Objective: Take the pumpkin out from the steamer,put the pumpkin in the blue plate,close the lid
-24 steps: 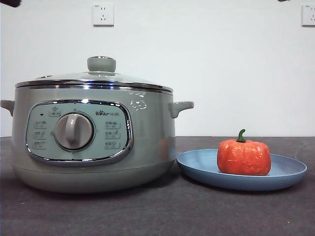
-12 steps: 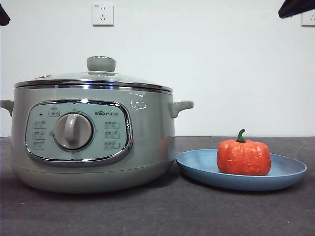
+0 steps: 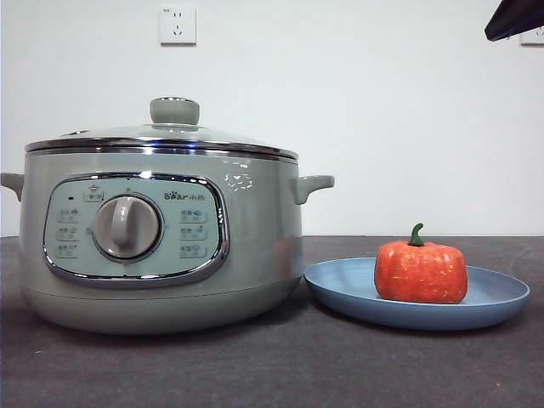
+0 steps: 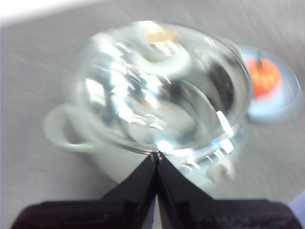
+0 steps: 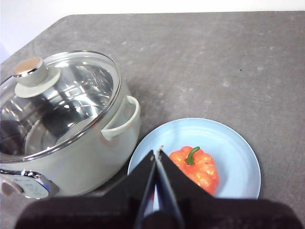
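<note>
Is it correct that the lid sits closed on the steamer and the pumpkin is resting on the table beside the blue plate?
Not quite. The lid is closed on the steamer, but the pumpkin rests on the blue plate, as the right wrist view shows.

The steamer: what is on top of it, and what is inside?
The lid sits closed on the steamer. Through the glass, the right wrist view shows only a shiny metal inner bowl. The pumpkin sits on the blue plate.

A white wall socket (image 3: 178, 25) sits on the pale wall above the dark grey table (image 3: 272, 365).
</note>
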You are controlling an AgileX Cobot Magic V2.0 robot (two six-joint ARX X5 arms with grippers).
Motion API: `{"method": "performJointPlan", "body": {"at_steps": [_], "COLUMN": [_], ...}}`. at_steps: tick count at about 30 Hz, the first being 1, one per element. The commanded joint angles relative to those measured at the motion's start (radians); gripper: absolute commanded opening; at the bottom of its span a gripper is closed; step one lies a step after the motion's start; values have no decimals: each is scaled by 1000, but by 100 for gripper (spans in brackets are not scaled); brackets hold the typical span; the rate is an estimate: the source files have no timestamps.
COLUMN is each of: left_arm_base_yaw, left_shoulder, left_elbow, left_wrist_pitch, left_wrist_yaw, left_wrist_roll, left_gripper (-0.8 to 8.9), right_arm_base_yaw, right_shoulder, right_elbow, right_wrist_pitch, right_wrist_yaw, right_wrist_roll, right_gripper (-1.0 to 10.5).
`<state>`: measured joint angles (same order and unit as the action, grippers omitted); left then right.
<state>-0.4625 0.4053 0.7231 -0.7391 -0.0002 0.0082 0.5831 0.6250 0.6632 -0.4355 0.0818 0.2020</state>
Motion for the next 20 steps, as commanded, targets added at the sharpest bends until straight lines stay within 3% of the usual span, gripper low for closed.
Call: {"method": "performJointPlan", "body": {"at_steps": [1,7,10,13,20], "left_arm_base_yaw": [98,330,426,491,528], "left_shoulder": [-159,-399,-402,-401,-402], "left_elbow": [-30,-169,-256,-362,-578], "left_wrist_pitch": [32,149,213,302,399], "left_wrist_yaw": [0,-49,-37,37,54], "left_wrist_roll": [20,53,52,51,45], "left_gripper": [-3,-3,-3,-3,-3], "right_arm_base_yaw": [0,0,0,0,0], "right_shoulder": [-2,-2,-2,-6,-6], "right_elbow": [-8,-8,-8,-8,-8], "right_wrist_pitch": [0,-1,-2,-12,-19], "right_wrist_yaw": [3,3,3,3,3], "right_wrist_roll": [10,10,10,10,9], "right_gripper": [0,0,0,0,0]}}
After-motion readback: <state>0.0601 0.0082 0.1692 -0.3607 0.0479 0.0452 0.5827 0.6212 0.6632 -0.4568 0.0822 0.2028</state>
